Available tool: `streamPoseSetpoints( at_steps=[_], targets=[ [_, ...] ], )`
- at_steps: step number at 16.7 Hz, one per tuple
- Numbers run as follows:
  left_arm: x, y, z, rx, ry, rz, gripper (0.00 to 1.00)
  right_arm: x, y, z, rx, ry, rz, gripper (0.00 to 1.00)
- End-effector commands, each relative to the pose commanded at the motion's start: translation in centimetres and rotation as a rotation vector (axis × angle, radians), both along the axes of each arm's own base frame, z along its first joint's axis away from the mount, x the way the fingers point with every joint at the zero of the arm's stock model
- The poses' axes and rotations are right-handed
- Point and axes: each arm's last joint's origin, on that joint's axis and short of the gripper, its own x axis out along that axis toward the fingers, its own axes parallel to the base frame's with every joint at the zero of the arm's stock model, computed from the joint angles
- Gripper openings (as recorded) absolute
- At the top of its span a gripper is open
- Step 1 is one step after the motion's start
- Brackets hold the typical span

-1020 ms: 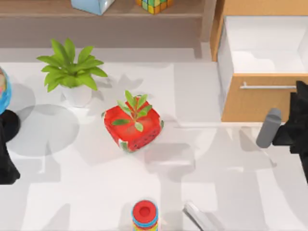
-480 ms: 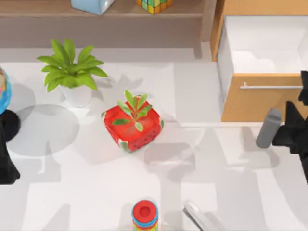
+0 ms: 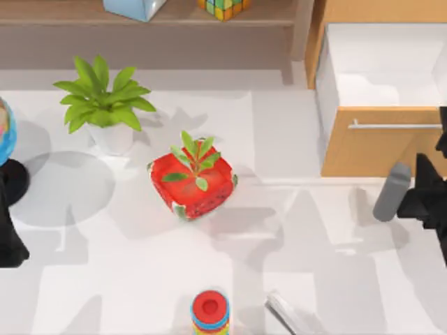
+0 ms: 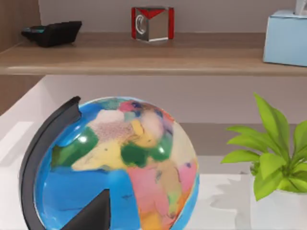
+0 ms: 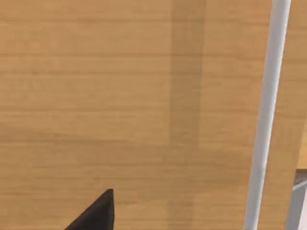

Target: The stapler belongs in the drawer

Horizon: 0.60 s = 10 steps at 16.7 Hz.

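The white table [image 3: 140,279] carries everything, with a long brown shelf [image 3: 140,14] along its far edge holding a pale blue box [image 3: 133,7] and a coloured cube [image 3: 223,7]. At the far right stands the drawer [image 3: 377,150], pulled open so its white inside faces up, its tan front and thin silver handle [image 3: 391,126] turned toward the near side; the right wrist view looks straight at that wooden front with the handle [image 5: 266,115] running across it. Left of centre is a potted green plant [image 3: 103,101], and near the middle sits a red strawberry-patterned pot [image 3: 192,183] with a small leafy sprig. A globe [image 3: 5,132] on a black stand sits at the left edge, close in front of the left wrist camera [image 4: 120,167]. The left arm is parked at the left edge. The right gripper [image 3: 419,199] is at the right edge, just near of the drawer front, beside a grey cylinder [image 3: 391,192]; I cannot tell whether its jaws are released or clenched. At the near edge stands a ring stack [image 3: 210,312] with a red top, and just right of it lies the stapler [image 3: 293,317], on the table, well apart from the drawer and from the right gripper.
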Motion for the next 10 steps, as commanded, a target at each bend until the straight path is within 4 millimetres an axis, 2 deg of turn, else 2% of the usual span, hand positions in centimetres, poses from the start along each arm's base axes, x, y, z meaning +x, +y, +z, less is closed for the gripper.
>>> streamPoseSetpoints(
  at_steps=[4, 6, 7, 10],
  targets=[
    [0.0, 0.0, 0.0, 0.000, 0.000, 0.000, 1.00, -1.0, 0.0, 0.0, 0.001, 0.000, 0.000, 1.00],
    [0.0, 0.0, 0.0, 0.000, 0.000, 0.000, 1.00, -1.0, 0.0, 0.0, 0.001, 0.000, 0.000, 1.00],
    [0.0, 0.0, 0.0, 0.000, 0.000, 0.000, 1.00, -1.1, -0.1, -1.1, -0.021, 0.058, -0.002, 1.00],
    [0.0, 0.0, 0.0, 0.000, 0.000, 0.000, 1.00, -0.9, 0.1, -0.9, -0.017, 0.048, 0.007, 1.00]
  ],
)
